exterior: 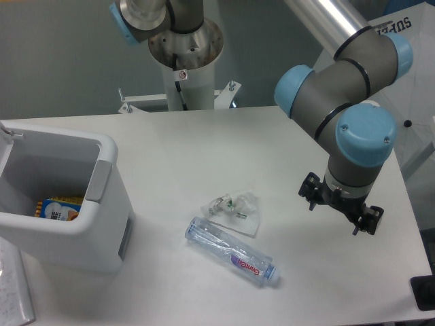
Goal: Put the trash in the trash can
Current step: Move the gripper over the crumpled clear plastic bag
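The crumpled clear plastic wrapper with green specks [233, 208] lies on the white table near its middle. The clear plastic bottle [231, 252] with a purple-red label lies on its side just in front of the wrapper, cap end to the right. The white-grey trash can [103, 151] stands at the left, its opening facing up. My gripper [340, 206] hangs at the right, pointing down over bare table, well right of both pieces of trash. Its black jaws stick out wide on both sides of the wrist, and it holds nothing.
A blue and orange package [60, 207] lies inside the trash can. The arm's base column [185, 68] stands at the back behind the table. The table's right edge [413, 224] runs close to the gripper. A dark object [425, 292] sits at the far right corner.
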